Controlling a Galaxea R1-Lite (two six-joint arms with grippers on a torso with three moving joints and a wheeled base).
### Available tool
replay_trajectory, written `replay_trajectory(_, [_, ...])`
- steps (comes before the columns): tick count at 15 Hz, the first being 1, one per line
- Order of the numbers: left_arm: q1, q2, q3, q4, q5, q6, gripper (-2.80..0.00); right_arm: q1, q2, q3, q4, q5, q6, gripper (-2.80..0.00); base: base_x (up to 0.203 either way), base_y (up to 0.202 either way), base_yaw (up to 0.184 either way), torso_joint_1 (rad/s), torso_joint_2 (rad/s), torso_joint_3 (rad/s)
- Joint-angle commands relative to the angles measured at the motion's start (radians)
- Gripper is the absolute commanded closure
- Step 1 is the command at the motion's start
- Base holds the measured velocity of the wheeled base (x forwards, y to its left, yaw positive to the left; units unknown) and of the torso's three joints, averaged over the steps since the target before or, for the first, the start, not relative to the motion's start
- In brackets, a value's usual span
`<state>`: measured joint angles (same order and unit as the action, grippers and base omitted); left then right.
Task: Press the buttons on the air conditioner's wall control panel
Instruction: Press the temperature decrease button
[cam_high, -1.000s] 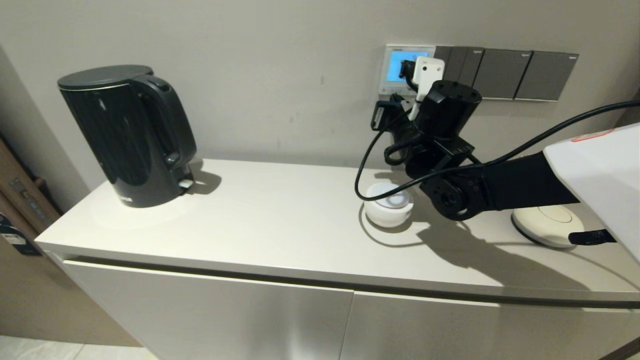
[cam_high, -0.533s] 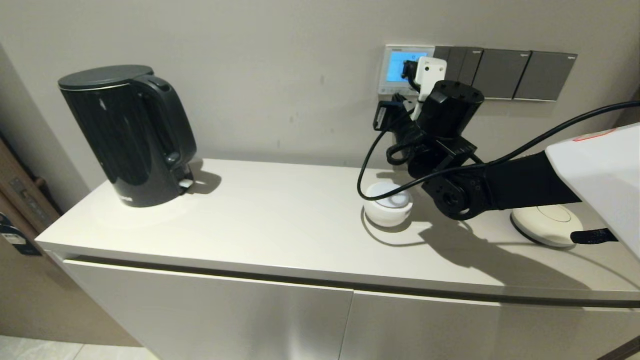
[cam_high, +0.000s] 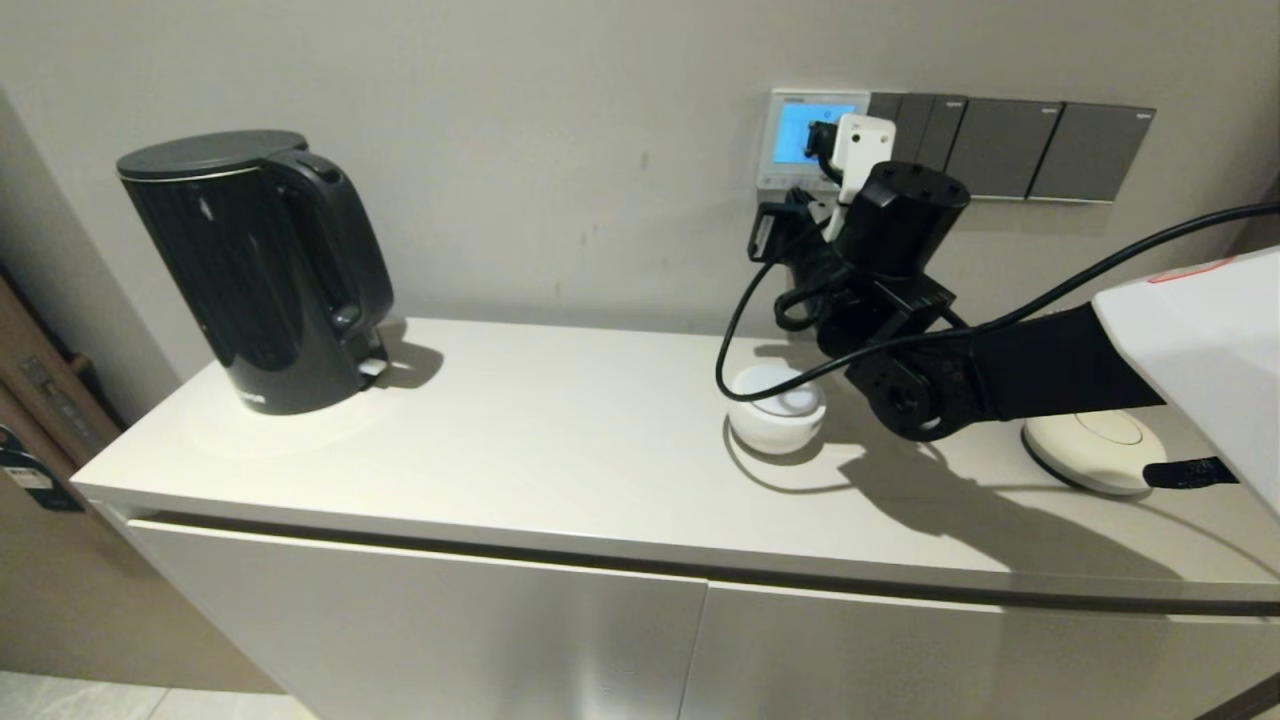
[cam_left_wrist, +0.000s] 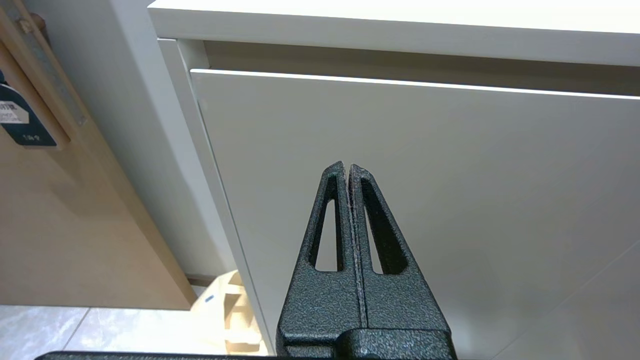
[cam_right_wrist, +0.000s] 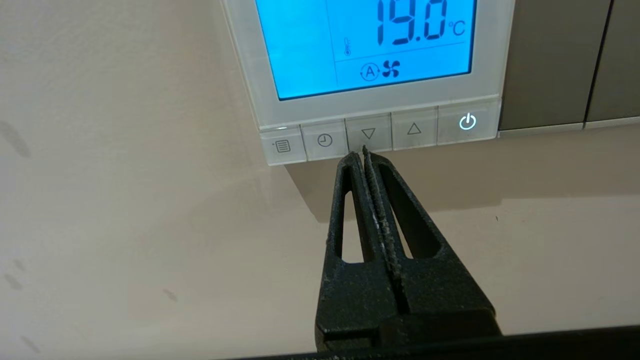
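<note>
The air conditioner's wall control panel (cam_high: 790, 130) is a white-framed thermostat on the wall, and its blue screen (cam_right_wrist: 370, 45) reads 19.0 °C. A row of pale grey buttons (cam_right_wrist: 380, 134) runs along its lower edge: menu, clock, down arrow, up arrow, power. My right gripper (cam_right_wrist: 360, 152) is shut and empty. Its tips sit at the lower edge of the down-arrow button (cam_right_wrist: 368, 133), at or very near touching. In the head view my right wrist (cam_high: 890, 230) covers the panel's lower right part. My left gripper (cam_left_wrist: 348, 165) is shut and empty, parked low in front of a cabinet door.
Dark grey switch plates (cam_high: 1010, 148) adjoin the panel on the right. On the white countertop (cam_high: 560, 450) stand a black kettle (cam_high: 255, 270) at the left, a small white round dish (cam_high: 778, 408) under my right arm, and a flat white disc (cam_high: 1095, 450) at the right.
My right wrist has shifted slightly to the right. The left arm has not moved.
</note>
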<state>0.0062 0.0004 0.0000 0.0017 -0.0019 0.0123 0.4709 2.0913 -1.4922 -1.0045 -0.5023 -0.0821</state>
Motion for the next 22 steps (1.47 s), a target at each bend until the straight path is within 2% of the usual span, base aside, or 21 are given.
replay_trajectory(1, [0.000,0.001,0.000,0.000,0.000,0.000,0.00,0.004,0.000,0.005,-0.006,-0.002,-0.001,0.00,0.000,0.000,0.000,0.000,0.00,0.000])
replay_trajectory(10, [0.000,0.000,0.000,0.000,0.001,0.000,0.00,0.014,-0.043,0.046,-0.014,-0.001,-0.001,0.00,0.000,0.000,0.000,0.000,0.00,0.000])
replay_trajectory(22, [0.001,0.001,0.000,0.000,0.000,0.000,0.00,0.003,-0.020,0.003,0.001,0.002,-0.002,0.00,0.000,0.000,0.000,0.000,0.00,0.000])
